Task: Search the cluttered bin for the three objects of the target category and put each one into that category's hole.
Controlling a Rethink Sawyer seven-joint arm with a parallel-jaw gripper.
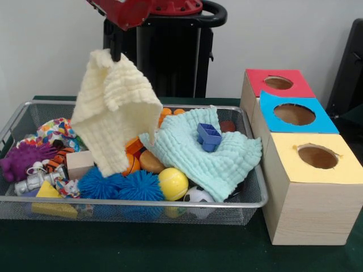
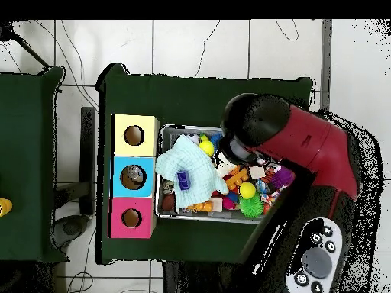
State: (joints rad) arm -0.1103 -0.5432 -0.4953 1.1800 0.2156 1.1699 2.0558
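You have the pale yellow waffle-weave cloth (image 1: 116,107) pinched by one corner in the black gripper (image 1: 115,55) — jaws closed on it — hanging above the wire mesh bin (image 1: 142,202), likely lifted clear before crossing to the yellow-topped wooden box's hole (image 1: 317,156) beside it.

Front camera: I look down at a slant, close to the silver wire-mesh bin (image 1: 142,201), which fills the left and middle of frame; three wooden boxes with red, blue and yellow holed tops (image 1: 309,170) stand just right of the bin.

Overhead camera: I look straight down from much higher; the same boxes (image 2: 134,176) lie left of the bin (image 2: 163,172).

Both views share bin, boxes and dark green tablecloth (image 1: 170,249).
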